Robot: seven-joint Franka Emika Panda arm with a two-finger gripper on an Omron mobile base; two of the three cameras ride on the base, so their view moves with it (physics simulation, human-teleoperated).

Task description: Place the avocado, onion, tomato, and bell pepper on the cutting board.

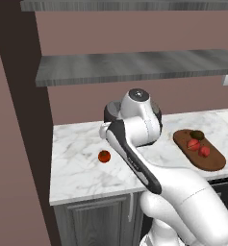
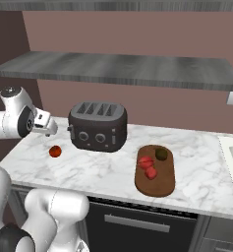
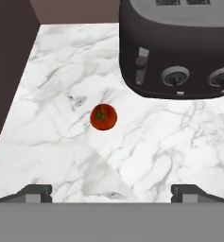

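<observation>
The gripper (image 3: 111,191) hangs above the left end of the marble desk (image 3: 61,71), jaws spread wide with nothing between them. The 1 item yet off the board is the tomato (image 3: 103,117), a round red ball with a green stem scar. In the hand view it lies straight ahead of the fingertips, a little toward the left finger and well clear of both, so the coming move looks like a plain descent forward onto it. Being round, it has no long axis to line up with; any jaw angle should do. The toaster (image 3: 179,47) stands just beyond and to the right of the tomato, near but not touching, and I judge it the main thing to avoid on the way down.

In the right base view the gripper (image 2: 46,125) sits above and left of the tomato (image 2: 55,151), with the toaster (image 2: 98,126) between it and the cutting board (image 2: 160,184), which lies well apart to the right.

Counted: 1 cutting board, carrying 3 items, namely 1 avocado (image 2: 161,154) at its far end and 2 red pieces (image 2: 148,167) beside it; which is the onion and which the bell pepper I cannot tell. 1 tomato on the desk, 1 toaster, 1 arm
</observation>
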